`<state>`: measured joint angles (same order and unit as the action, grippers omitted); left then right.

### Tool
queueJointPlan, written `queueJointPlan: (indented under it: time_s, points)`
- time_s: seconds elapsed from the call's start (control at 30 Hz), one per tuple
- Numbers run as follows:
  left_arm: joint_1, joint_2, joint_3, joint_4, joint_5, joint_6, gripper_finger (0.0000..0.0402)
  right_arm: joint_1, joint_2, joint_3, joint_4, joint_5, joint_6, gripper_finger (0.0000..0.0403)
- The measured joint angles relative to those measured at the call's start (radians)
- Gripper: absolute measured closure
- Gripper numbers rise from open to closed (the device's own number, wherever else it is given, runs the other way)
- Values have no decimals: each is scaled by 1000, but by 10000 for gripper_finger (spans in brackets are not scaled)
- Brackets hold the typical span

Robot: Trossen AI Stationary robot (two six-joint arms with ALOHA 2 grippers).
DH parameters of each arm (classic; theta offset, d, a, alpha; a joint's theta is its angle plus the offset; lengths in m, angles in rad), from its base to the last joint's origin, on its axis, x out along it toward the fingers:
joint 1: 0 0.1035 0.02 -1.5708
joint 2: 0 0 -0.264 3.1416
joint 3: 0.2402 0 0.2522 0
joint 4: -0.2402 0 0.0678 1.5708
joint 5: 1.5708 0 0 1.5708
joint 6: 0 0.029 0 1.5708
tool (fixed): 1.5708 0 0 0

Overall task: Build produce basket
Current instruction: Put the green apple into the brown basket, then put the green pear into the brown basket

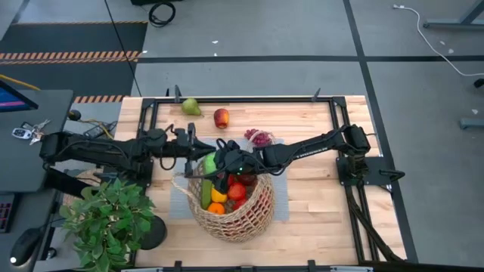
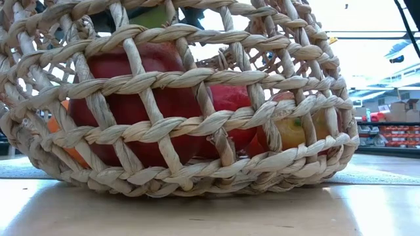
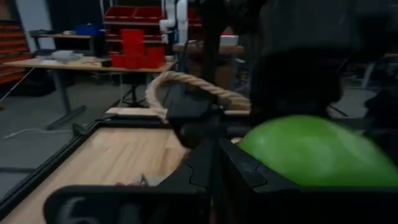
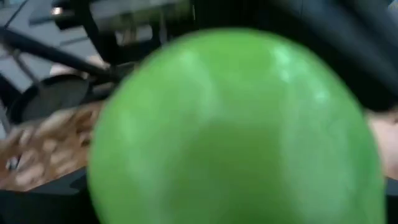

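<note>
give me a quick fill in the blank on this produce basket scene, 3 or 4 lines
1. The green apple sits at the right gripper, above the ____.
2. Out on the bare table lie a green pear, a red apple and purple ____.
3. At the table's near left corner stands a potted ____.

Missing words: basket; grapes; plant

So the basket (image 1: 231, 215) sits near the front middle of the table (image 1: 318, 204), with a pile of fruit (image 1: 227, 193) in it and both grippers meeting right over its back rim, left gripper (image 1: 198, 151) coming from the left, right gripper (image 1: 227, 160) from the right with an apple (image 1: 209, 163) between its fingers. Behind the basket, a pear (image 1: 190, 106), another apple (image 1: 221, 118) and the grapes (image 1: 259, 137) lie in a row toward the back edge. A potted plant (image 1: 110, 219) stands at the front left corner, just left of the basket.
</note>
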<state>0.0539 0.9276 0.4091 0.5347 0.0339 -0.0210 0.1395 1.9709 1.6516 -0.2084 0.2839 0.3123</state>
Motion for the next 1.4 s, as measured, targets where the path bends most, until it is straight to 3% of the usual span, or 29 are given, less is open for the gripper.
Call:
queueJointPlan:
  time_s: [0.4, 0.67, 1.03, 1.23, 1.4]
  points:
    - [-37, -114, 1, -13, 57, -13, 376, 8, -26, 0, -181, 121, 2, 9]
    - [-37, -165, -1, -118, 56, -20, 369, 8, -57, 0, -314, 123, -50, 9]
    - [-37, -193, -1, -208, 87, -54, 369, 55, -200, 0, -271, 121, -105, 9]
    - [-13, -219, -1, -238, 82, -46, 370, 145, -309, 1, -269, 236, -46, 11]
    - [39, -212, 0, -261, 71, -97, 366, 262, -372, 2, -410, 397, 46, 22]
